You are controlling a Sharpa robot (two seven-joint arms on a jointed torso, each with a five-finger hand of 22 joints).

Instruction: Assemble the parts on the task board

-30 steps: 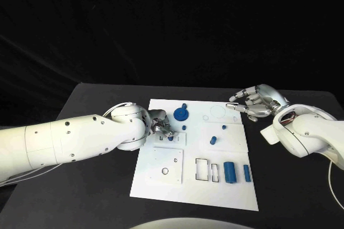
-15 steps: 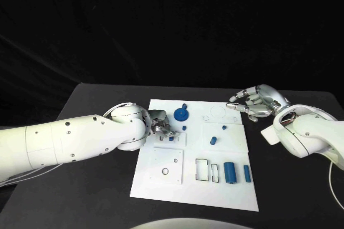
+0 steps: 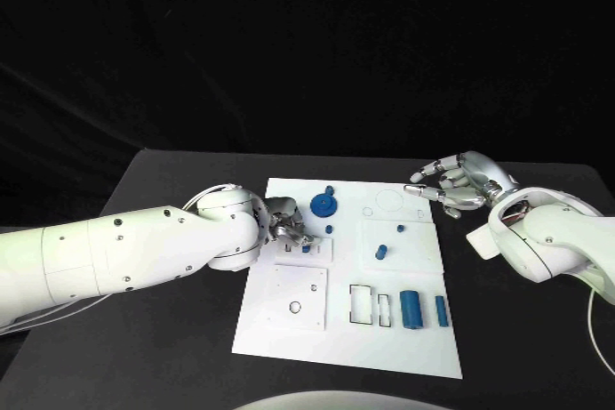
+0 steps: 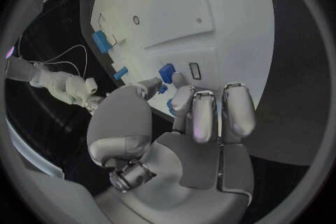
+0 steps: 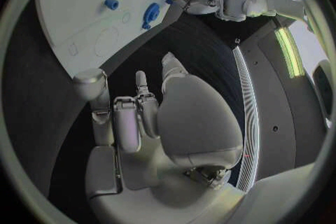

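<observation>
The white task board (image 3: pixel 295 330) lies in the middle of the black table. My left hand (image 3: pixel 287 225) is at the board's left edge. Its thumb and a finger pinch a small blue part (image 4: pixel 166 73) low over the board, beside a small rectangular slot (image 4: pixel 195 71). That part (image 3: pixel 305 247) peeks out under the fingertips. My right hand (image 3: pixel 456 186) hovers over the board's far right corner with its fingers (image 5: pixel 129 117) spread and nothing in them. A round blue part (image 3: pixel 324 203) stands near the far edge.
Other blue parts lie on the board: two small pegs (image 3: pixel 330 229) (image 3: pixel 400 228), a short pin (image 3: pixel 379 250), a thick cylinder (image 3: pixel 411 309) and a thin bar (image 3: pixel 441 310) near the right front. Rectangular cut-outs (image 3: pixel 371 305) sit beside the cylinder. Bare black table surrounds the board.
My left hand's fingers have shifted very slightly at the small blue part. The right hand and the other parts have stayed put.
</observation>
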